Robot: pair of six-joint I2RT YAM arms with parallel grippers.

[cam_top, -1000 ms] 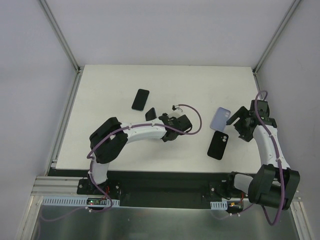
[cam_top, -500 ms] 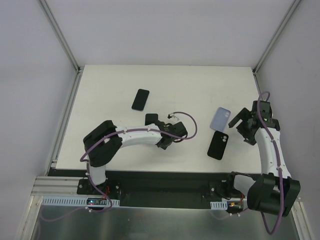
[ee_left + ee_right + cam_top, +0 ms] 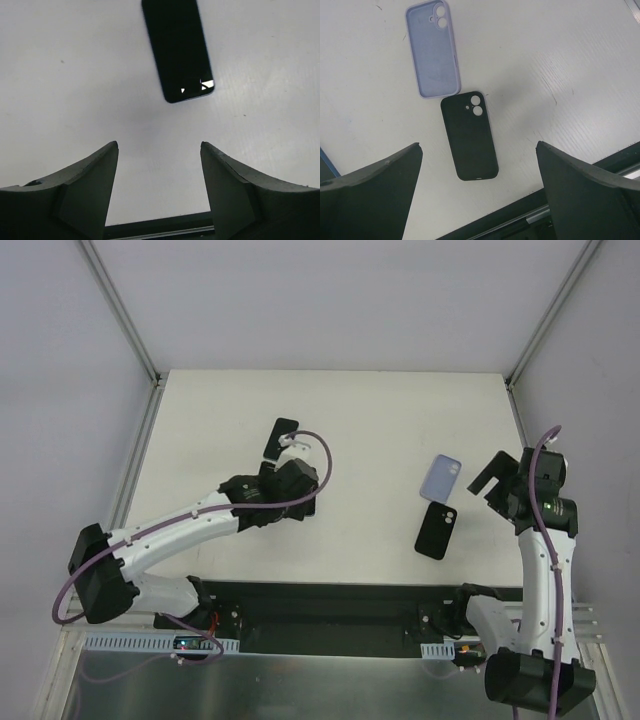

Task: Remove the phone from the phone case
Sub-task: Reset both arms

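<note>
A black phone (image 3: 283,436) lies screen up at the table's back left. A second black phone, nearer the front, shows at the top of the left wrist view (image 3: 177,47). My left gripper (image 3: 280,488) hovers just in front of the back phone, open and empty (image 3: 158,145). A lavender case (image 3: 441,477) lies empty with its inside up, and a black case (image 3: 437,530) lies beside it. Both show in the right wrist view, the lavender case (image 3: 431,47) beyond the black case (image 3: 469,135). My right gripper (image 3: 497,485) is open and empty (image 3: 479,145), to the right of the cases and apart from them.
The white table (image 3: 370,420) ends in a dark front edge (image 3: 330,590) near the arm bases. Grey walls and metal posts stand at the back and sides. The left arm's purple cable (image 3: 315,445) loops over the near end of the black phone.
My left arm has swung left and back, from the table's middle to just in front of the black phone. The second phone beside it is now mostly hidden in the top view. My right gripper has drawn back to the right.
</note>
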